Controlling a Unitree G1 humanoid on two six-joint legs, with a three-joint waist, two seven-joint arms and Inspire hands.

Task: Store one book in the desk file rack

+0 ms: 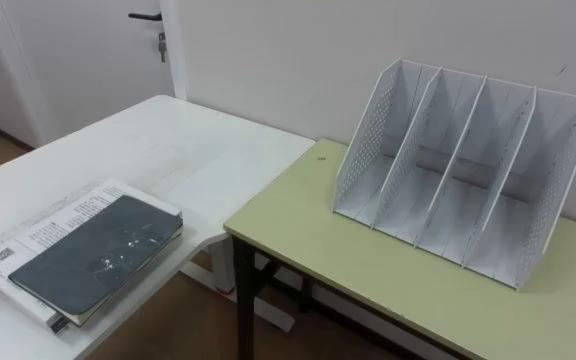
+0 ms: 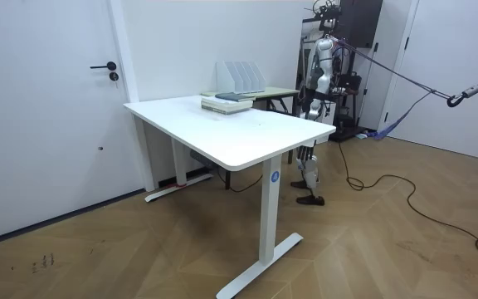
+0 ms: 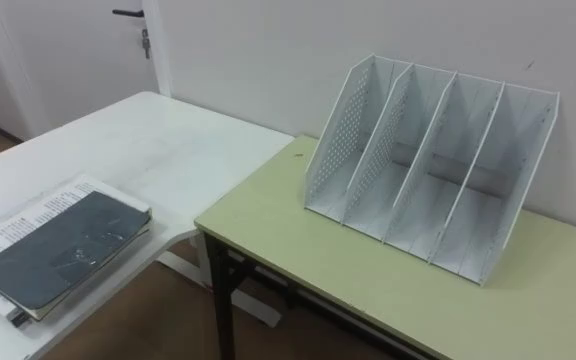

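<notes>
Fingers (image 2: 305, 103) well apart from dark book (image 1: 96, 255) atop stack (image 1: 43, 232) on white table (image 1: 168, 150).

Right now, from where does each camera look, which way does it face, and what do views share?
Left eye view: on the robot's head, looking down at file rack, green desk, dark book on white table.
Right eye view: beside it, same scene.
Room view: across the room, facing the whole standing robot.
All share file rack and dark book.

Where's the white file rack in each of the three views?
Left eye view: file rack right of centre, on the green desk.
Right eye view: rack centre-right, same desk.
Room view: rack small, upper centre, beyond the white table.
Shared landmark: dark book on the white table.
</notes>
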